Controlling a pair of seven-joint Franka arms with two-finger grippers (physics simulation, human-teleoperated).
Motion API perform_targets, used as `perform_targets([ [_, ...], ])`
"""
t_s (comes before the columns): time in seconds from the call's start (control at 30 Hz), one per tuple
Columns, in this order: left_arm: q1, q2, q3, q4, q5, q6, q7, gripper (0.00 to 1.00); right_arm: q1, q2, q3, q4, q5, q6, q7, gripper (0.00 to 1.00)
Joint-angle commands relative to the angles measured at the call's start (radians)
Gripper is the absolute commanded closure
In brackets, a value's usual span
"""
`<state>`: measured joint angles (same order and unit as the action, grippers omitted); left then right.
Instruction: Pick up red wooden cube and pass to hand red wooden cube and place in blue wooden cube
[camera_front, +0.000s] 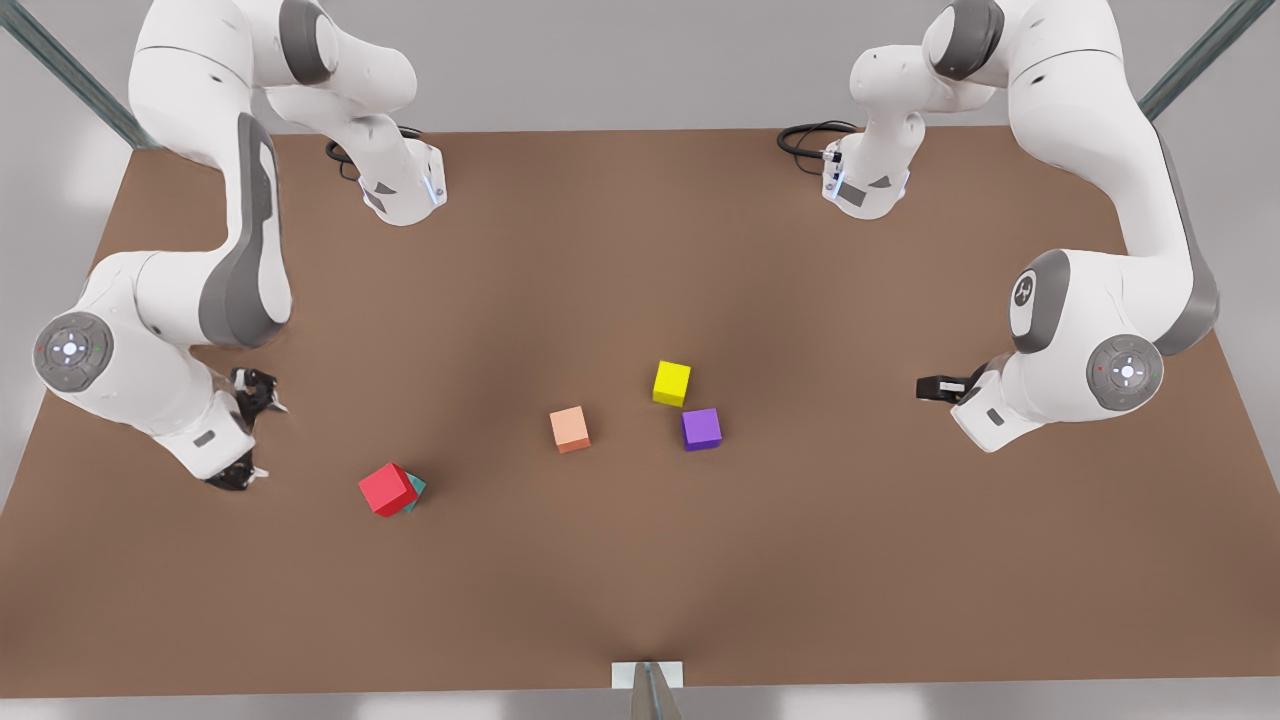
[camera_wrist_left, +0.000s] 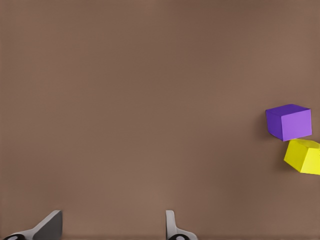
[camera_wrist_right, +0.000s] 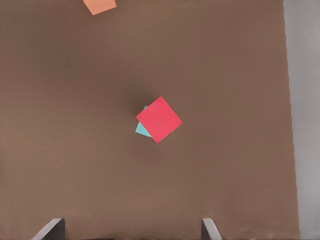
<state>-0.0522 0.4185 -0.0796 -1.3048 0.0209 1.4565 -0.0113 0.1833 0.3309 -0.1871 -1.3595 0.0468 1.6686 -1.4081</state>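
We see the red wooden cube (camera_front: 386, 488) already atop the blue wooden cube (camera_front: 415, 489) — both tools (camera_wrist_right: 132, 231) (camera_wrist_left: 112, 227) released, empty.

Soft, even, diffuse light falls from above. The brown table (camera_front: 640, 250) darkens slightly toward its middle, and the cubes cast only faint, short shadows. No glare.

The counter (camera_front: 640, 280) is showing a matt, smooth brown face. The red wooden cube (camera_front: 387, 489) and purple cube (camera_front: 701, 429) are looking plain and matt; the arms' white shells (camera_front: 200, 60) are looking smooth and matt too.
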Motion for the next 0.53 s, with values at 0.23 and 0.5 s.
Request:
perform_targets([
  [0.23, 0.0, -0.001, 0.0, 0.001, 0.001, -0.002, -0.004, 0.0, -0.008, -0.236, -0.005, -0.217, -0.03, -0.107, 1.364, 0.0],
  [0.5, -0.002, -0.001, 0.0, 0.001, 0.001, -0.002, -0.004, 0.0, -0.008, -0.236, -0.005, -0.214, -0.031, -0.109, 1.382, 0.0],
])
